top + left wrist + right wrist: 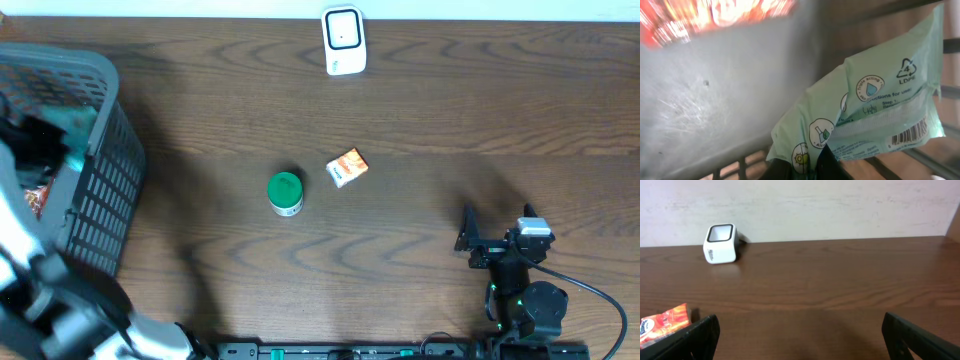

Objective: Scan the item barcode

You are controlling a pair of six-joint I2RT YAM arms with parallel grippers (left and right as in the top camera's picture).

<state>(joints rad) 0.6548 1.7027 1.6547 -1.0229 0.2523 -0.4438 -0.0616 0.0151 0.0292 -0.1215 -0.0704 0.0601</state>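
While the right pincer (800,334) gapes empty, the left pincer (823,167) pinches a green packet (880,100) inside the basket (100,210).

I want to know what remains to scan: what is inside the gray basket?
The basket holds a green pack with a barcode, pinched by the left tool, and a blurred red packet. Anything beneath them or the arm is hidden.

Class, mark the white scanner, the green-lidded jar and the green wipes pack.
white scanner (343,40), overhead view, top face
green-lidded jar (285,188), overhead view, lid centre
green wipes pack (875,107), left wrist view, printed middle panel
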